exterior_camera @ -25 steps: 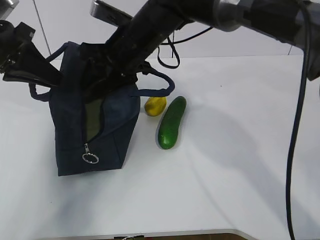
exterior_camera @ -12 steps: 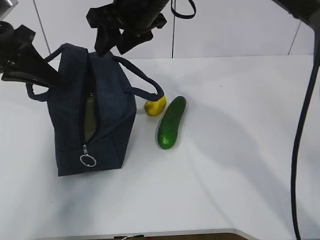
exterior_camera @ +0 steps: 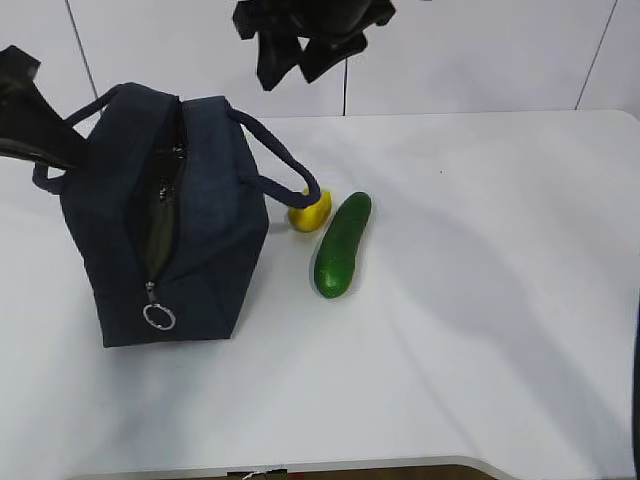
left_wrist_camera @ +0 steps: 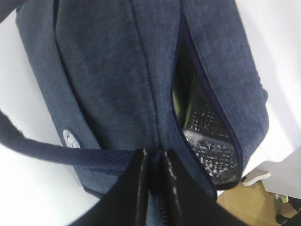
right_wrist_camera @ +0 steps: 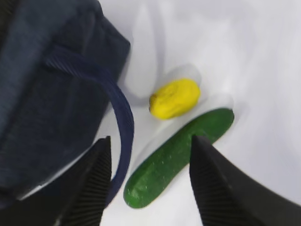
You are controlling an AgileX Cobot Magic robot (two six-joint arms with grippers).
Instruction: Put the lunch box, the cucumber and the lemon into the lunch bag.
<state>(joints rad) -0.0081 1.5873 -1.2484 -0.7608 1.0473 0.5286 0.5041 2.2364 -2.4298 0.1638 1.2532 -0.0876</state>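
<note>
The navy lunch bag (exterior_camera: 190, 230) stands at the left with its top zipper open and the ring pull (exterior_camera: 158, 316) hanging at the front. The lunch box is inside; only a pale green strip of its lid (left_wrist_camera: 176, 99) shows through the opening. The lemon (exterior_camera: 311, 211) lies just right of the bag, under a handle loop, and close to the cucumber (exterior_camera: 342, 245). My left gripper (exterior_camera: 62, 148) is shut on the bag's left side by the handle. My right gripper (exterior_camera: 312, 35) is open and empty, high above the bag; its view shows the cucumber (right_wrist_camera: 181, 155) and lemon (right_wrist_camera: 175, 98).
The white table's front edge (exterior_camera: 400, 464) runs along the bottom. A black cable (exterior_camera: 345, 85) hangs at the back. One bag handle (right_wrist_camera: 123, 127) droops toward the lemon. Floor shows beyond the table (left_wrist_camera: 263, 197).
My right gripper has come up out of the bag's opening and now hangs high above it. The bag has shifted a little left with my left gripper.
</note>
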